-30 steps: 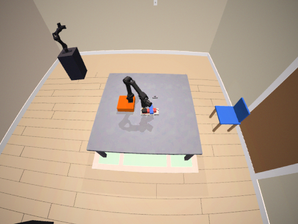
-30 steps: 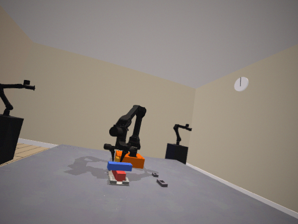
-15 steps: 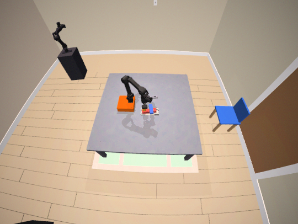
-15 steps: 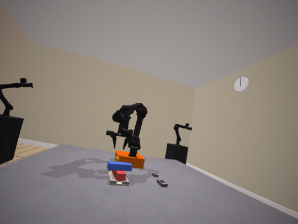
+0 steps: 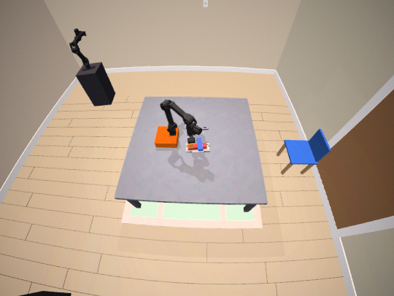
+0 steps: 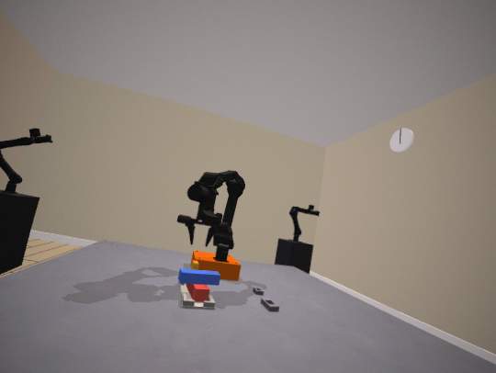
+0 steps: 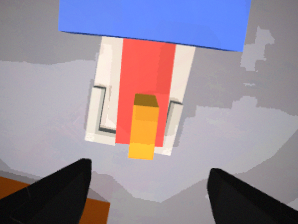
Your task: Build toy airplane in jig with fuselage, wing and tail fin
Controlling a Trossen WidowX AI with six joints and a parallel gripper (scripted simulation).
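The red fuselage [image 5: 193,146] [image 6: 200,293] [image 7: 148,65] lies flat in the white jig [image 6: 187,303] [image 7: 110,65]. The blue wing [image 5: 199,144] [image 6: 199,276] [image 7: 155,22] lies level across the top of the fuselage; its tab is hidden. The yellow tail fin [image 5: 190,145] [image 6: 195,265] [image 7: 142,130] stands upright on the fuselage near its tail end; its tab is also hidden. My gripper [image 6: 199,244] [image 7: 150,173] is open and empty. Its fingers are above the fin and off toward the arm's base, apart from all the parts.
The arm's orange base block [image 5: 166,138] [image 6: 216,265] stands behind the tail end of the jig. Two small dark holders [image 6: 269,304] lie on the table to one side of the jig; they also show in the top view [image 5: 205,127].
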